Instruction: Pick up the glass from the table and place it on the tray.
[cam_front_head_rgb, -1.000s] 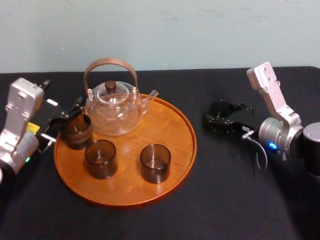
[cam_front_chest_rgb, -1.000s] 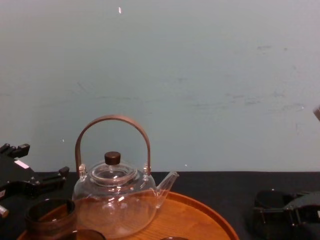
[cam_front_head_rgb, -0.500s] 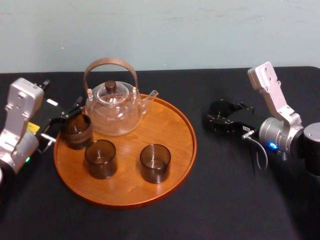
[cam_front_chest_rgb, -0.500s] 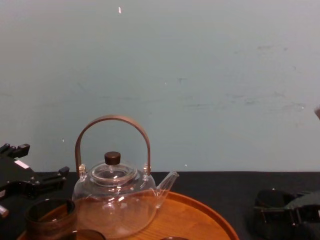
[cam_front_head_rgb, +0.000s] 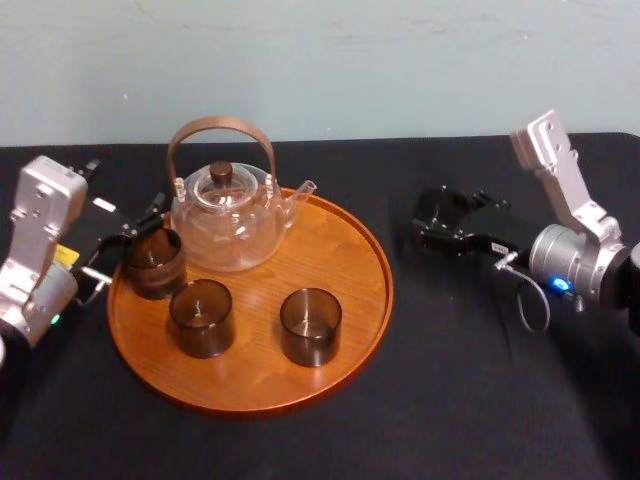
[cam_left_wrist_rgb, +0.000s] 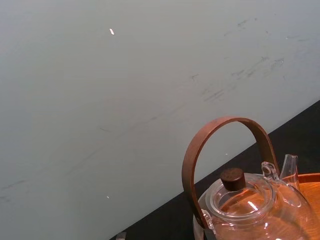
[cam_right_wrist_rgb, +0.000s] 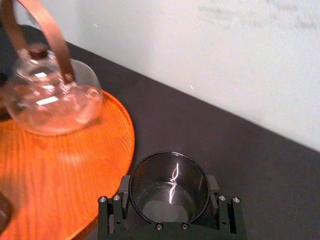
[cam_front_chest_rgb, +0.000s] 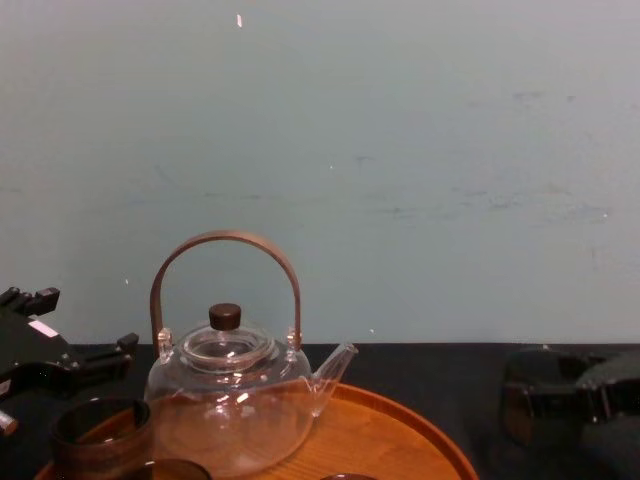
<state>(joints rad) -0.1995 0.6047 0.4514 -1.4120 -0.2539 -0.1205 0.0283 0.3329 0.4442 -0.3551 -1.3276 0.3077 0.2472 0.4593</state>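
The right tool (cam_front_head_rgb: 432, 222) is clamping the dark glass (cam_right_wrist_rgb: 169, 186) between its fingers, holding it upright over the black table (cam_front_head_rgb: 450, 400), just right of the round wooden tray (cam_front_head_rgb: 340, 250). A glass teapot (cam_front_head_rgb: 228, 225) is standing on the tray's far side. The left tool (cam_front_head_rgb: 125, 245) is sitting at the tray's left edge.

Lab bench: black cloth (cam_front_head_rgb: 450, 400), bare wall (cam_front_head_rgb: 320, 60)

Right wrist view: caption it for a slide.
Right pincer shut on the dark glass beside the wooden tray that carries a glass teapot.
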